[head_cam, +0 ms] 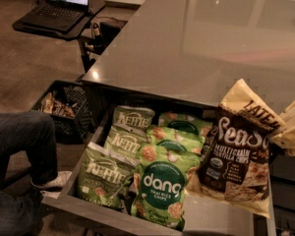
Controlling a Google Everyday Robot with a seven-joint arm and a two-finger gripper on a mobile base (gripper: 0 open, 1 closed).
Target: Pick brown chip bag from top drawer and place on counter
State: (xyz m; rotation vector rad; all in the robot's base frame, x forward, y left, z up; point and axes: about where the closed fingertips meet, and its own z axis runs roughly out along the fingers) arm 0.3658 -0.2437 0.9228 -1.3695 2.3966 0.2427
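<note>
The brown chip bag (238, 156) stood tilted over the right end of the top drawer (211, 218), its tan top band against the pale gripper (291, 127) at the far right. Whether the gripper was clamped on that band I could not tell. The bag looked light, crinkly and puffed, its chips brittle, so a pinch on the flat top seal seemed wisest. Green Kettle bags (113, 171) and dang bags (162, 186) lay beside it, with the counter (196, 48) just behind.
</note>
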